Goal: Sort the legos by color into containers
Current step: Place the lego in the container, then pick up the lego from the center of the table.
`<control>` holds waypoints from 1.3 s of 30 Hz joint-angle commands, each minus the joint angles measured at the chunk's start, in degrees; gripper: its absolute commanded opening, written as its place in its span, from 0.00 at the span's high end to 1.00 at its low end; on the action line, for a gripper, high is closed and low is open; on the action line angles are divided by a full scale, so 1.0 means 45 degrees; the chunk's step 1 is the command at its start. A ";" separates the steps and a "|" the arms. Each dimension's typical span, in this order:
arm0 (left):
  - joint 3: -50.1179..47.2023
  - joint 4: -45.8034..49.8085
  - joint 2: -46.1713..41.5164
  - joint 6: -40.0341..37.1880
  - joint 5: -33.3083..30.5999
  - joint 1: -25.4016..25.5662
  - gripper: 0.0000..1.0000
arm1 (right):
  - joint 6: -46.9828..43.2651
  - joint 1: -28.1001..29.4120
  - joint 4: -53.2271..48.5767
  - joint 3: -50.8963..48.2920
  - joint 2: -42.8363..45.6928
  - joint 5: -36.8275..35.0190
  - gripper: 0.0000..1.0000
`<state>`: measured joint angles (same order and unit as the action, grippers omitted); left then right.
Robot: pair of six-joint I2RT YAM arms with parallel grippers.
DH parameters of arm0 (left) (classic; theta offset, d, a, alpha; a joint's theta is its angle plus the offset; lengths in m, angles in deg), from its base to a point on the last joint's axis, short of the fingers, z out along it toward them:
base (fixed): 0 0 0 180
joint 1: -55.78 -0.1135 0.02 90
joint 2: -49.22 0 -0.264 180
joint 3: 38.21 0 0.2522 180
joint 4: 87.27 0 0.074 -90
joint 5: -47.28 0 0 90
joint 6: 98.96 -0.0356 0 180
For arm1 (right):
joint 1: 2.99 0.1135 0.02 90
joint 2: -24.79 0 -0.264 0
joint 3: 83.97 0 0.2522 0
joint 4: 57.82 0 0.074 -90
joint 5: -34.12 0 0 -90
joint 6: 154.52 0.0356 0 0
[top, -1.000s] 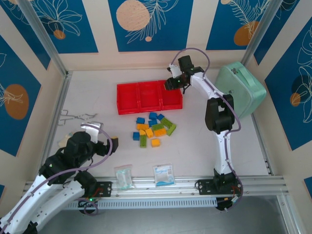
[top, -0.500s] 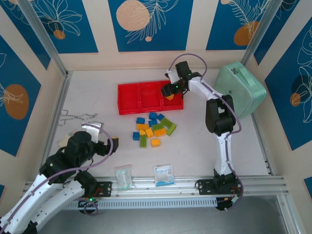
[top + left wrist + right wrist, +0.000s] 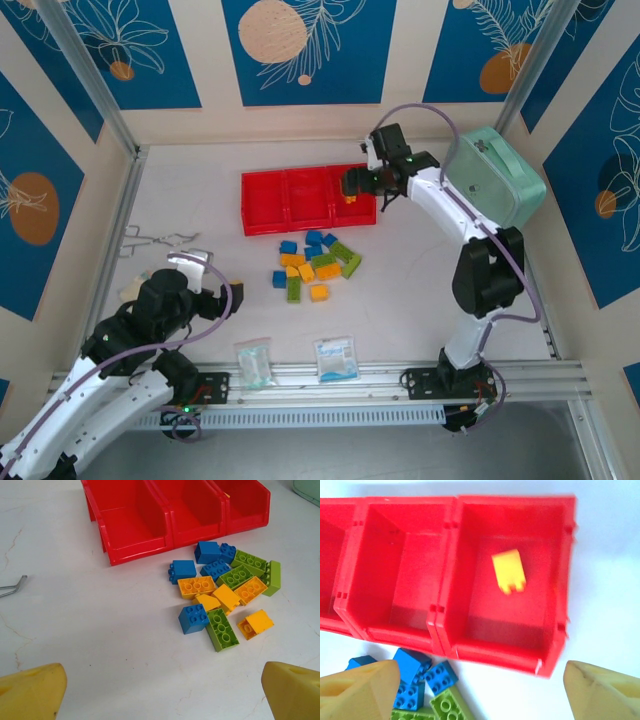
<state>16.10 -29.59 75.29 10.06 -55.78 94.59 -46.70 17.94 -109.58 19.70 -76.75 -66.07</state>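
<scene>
Blurred yellow brick point(image 3: 509, 571), apparently loose in right bin of red tray point(image 3: 564, 587), right gripper point(image 3: 481, 666) wide, empty, left gripper point(image 3: 162, 690) wide

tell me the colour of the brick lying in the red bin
Yellow. The brick lying in the bin shows best in the right wrist view.

right gripper point(image 3: 356, 184) let go; jaws pinched a sec ago, spread wide now; orange-yellow lego point(image 3: 509, 571) out of its grip, lying loose on floor of rightmost bin point(image 3: 517, 500); right arm point(image 3: 487, 270) elbow swung out rightward, wrist shifted toward bin's right edge
</scene>
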 commanded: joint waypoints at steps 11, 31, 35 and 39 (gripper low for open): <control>0.0144 -0.0238 0.0014 -0.0205 0.0460 0.0154 0.01 | 0.9208 0.2774 0.0923 -0.5607 0.1392 -0.3219 0.21; 0.0130 -0.0210 -0.0030 -0.0217 0.0343 0.0180 0.01 | 1.0571 0.4455 0.0857 -0.5955 -0.0151 -0.5060 0.45; 0.0138 -0.0228 0.0028 -0.0222 0.0314 0.0174 0.01 | 1.0160 0.4451 0.1154 -0.6265 -0.0038 -0.4971 0.47; 0.0129 -0.0193 0.0083 -0.0205 0.0270 0.0180 0.01 | 0.9937 0.4458 0.1387 -0.6516 0.0148 -0.4875 0.53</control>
<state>16.10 -29.76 75.29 10.04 -54.71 94.70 -1.08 37.94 -102.41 -7.58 -76.51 -87.40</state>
